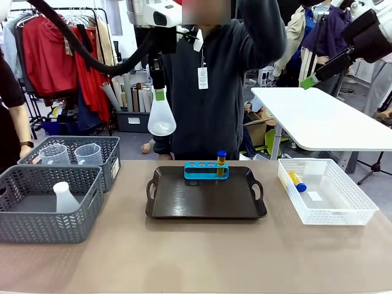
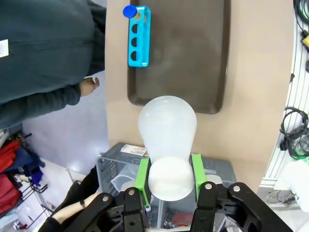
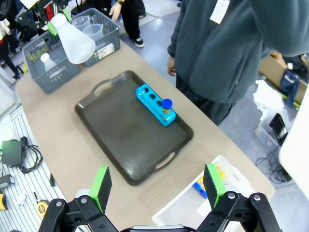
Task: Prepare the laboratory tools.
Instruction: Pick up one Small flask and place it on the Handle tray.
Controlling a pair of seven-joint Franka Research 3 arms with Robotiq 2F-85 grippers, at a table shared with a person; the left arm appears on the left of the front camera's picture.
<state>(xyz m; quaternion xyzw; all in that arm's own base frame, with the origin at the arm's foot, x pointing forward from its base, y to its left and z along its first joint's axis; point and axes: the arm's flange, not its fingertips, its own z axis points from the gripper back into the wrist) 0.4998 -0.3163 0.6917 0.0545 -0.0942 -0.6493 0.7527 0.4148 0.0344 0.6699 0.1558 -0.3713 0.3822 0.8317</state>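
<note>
The left gripper (image 2: pixel 169 170) clamped the neck of one conical flask (image 1: pixel 162 119), which hung upright, base-down, high above the tray's (image 1: pixel 202 205) left end, while the right gripper (image 3: pixel 157 186) gaped empty above its right; a second flask (image 1: pixel 64 197) and two jugs (image 1: pixel 89 154) sat left of it, one tube (image 1: pixel 221 160) on it.

From my end there's a beige work table (image 1: pixel 202 257) up front and a white table (image 1: pixel 324 116) behind it on the right. A clothes rack (image 1: pixel 55 55) of red garments stands back left. The floor (image 3: pixel 159 21) is grey-blue.
</note>
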